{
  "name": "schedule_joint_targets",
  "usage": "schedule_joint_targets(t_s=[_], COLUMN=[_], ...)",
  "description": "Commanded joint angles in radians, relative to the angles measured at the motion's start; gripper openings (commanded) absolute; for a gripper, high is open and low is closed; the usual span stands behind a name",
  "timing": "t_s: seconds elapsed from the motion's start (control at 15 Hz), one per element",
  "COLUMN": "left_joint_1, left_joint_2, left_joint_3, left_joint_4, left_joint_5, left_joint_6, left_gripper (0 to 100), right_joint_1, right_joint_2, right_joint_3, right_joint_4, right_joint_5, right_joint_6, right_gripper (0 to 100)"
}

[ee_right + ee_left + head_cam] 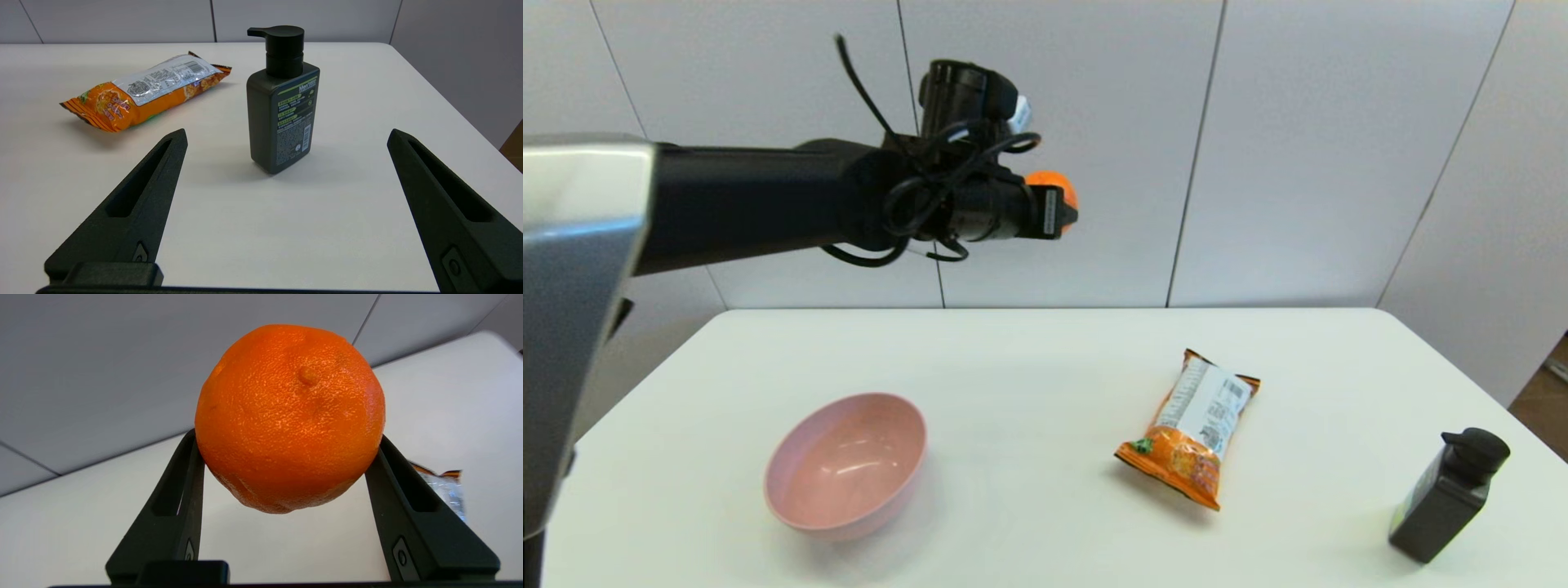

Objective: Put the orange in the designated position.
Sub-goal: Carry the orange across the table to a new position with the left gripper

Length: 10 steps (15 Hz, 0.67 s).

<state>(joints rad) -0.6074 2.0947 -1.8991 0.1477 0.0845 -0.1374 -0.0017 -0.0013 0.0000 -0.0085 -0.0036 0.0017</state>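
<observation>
I am holding the orange (289, 416) clamped between the two fingers of my left gripper (1068, 208), high in the air above the worktop (1029, 359), well clear of its surface. Below, the pink bowl (846, 465) is sitting on my left side, the snack packet (1192, 426) is lying near the middle, and the dark pump bottle (282, 102) is standing upright on my right. My right gripper (286, 143) is hanging low over the worktop near that bottle, its fingers spread wide apart and gripping nothing.

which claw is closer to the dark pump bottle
Right. The right claw hovers open just before the dark pump bottle; the left claw is raised far across the table, holding the orange.
</observation>
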Motion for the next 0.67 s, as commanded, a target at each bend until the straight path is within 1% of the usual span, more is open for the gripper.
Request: schedule_joint_targets(t_s=[0.07,0.4,0.67], left_joint_1=[0.064,0.221,0.402], left_joint_2=[-0.288,-0.522,-0.682], left_joint_3=[0.163,0.396,0.543], left_joint_4=[0.013,0.013,0.013], left_joint_5=[0.0,0.0,-0.002], left_joint_6=[0.002,0.001,0.004], left_gripper=[0,0,0], right_joint_1=[0.0,0.0,0.0], right_joint_2=[0.001,0.001,0.001], right_joint_3=[0.002,0.002,0.002], right_joint_4=[-0.001,-0.001,-0.001], right_joint_5=[0.001,0.001,0.001], right_joint_6=[0.0,0.0,0.0], right_gripper=[100,100,100])
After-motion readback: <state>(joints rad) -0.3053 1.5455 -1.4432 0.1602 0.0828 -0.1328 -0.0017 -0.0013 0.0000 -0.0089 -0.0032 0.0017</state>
